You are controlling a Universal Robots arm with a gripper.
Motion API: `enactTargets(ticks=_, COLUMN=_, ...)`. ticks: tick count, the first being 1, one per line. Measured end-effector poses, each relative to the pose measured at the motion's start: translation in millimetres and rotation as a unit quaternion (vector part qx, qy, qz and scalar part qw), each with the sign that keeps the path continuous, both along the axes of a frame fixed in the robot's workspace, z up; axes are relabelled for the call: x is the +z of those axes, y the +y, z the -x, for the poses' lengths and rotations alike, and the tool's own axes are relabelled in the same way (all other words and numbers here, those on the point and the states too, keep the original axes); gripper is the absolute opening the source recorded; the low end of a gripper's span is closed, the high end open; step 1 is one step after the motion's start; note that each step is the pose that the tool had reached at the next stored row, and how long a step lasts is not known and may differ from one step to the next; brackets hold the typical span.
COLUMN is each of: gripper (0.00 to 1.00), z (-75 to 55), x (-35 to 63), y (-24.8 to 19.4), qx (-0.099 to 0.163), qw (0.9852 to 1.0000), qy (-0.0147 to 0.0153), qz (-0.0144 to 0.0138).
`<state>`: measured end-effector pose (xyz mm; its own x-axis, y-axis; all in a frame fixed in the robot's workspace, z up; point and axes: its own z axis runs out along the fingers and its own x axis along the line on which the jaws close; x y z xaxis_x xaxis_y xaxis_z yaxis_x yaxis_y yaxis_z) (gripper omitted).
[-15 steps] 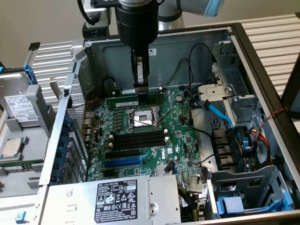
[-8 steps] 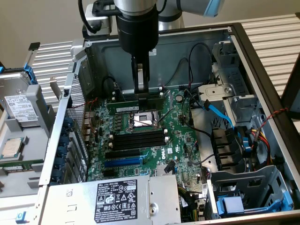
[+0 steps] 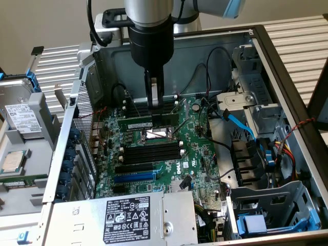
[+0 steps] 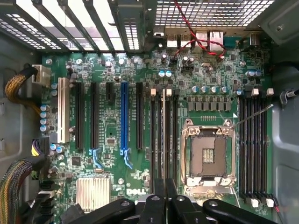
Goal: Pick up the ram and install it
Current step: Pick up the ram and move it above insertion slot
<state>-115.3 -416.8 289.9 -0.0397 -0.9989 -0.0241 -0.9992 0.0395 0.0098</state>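
Green ram stick (image 3: 146,123) hangs on edge above the memory slots, just on the near side of the processor socket (image 3: 156,136). The gripper (image 3: 154,105) has its jaws pinched narrow on the stick's top edge. Looks to me like it's still being lowered for seating, which calls for a straight, even push.

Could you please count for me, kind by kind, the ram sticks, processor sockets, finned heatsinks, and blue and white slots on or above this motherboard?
ram stick: 1
processor socket: 1
finned heatsink: 1
blue slot: 1
white slot: 1
Total: 5
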Motion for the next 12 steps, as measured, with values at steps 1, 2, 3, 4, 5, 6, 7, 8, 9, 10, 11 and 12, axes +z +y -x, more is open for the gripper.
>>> enactTargets(ticks=1, gripper=0.12, z=0.0, x=-1.2, y=0.0, qx=0.001, qw=1.0, qy=0.0, qz=0.0)
enactTargets(ticks=2, gripper=0.12, z=0.0, x=-2.1, y=-0.1, qx=0.003, qw=1.0, qy=0.0, qz=0.0)
enactTargets(ticks=3, gripper=0.12, z=0.0, x=-3.0, y=-0.3, qx=0.006, qw=1.0, qy=0.0, qz=0.0)
enactTargets(ticks=4, gripper=0.12, z=0.0, x=-3.9, y=-0.5, qx=0.008, qw=1.0, qy=0.0, qz=0.0)
enactTargets(ticks=5, gripper=0.12, z=0.0, x=-4.7, y=-0.7, qx=0.011, qw=0.9999, qy=0.0, qz=0.0)
enactTargets(ticks=6, gripper=0.12, z=0.0, x=-5.5, y=-0.9, qx=0.013, qw=0.9999, qy=0.0, qz=0.0)
enactTargets(ticks=7, gripper=0.12, z=0.0, x=-6.0, y=-1.2, qx=0.014, qw=0.9999, qy=0.0, qz=0.0)
enactTargets(ticks=8, gripper=0.12, z=-0.1, x=-6.2, y=-1.7, qx=0.015, qw=0.9999, qy=0.0, qz=0.0001)
enactTargets(ticks=9, gripper=0.12, z=0.0, x=-6.5, y=-1.9, qx=0.015, qw=0.9999, qy=0.0, qz=0.0)
enactTargets(ticks=10, gripper=0.12, z=0.0, x=-6.9, y=-2.1, qx=0.015, qw=0.9999, qy=0.0002, qz=-0.0001)
enactTargets(ticks=11, gripper=0.12, z=0.0, x=-8.0, y=-2.2, qx=0.015, qw=0.9999, qy=0.0008, qz=-0.0001)
enactTargets(ticks=12, gripper=0.12, z=0.0, x=-9.2, y=-2.3, qx=0.014, qw=0.9999, qy=0.0014, qz=0.0)
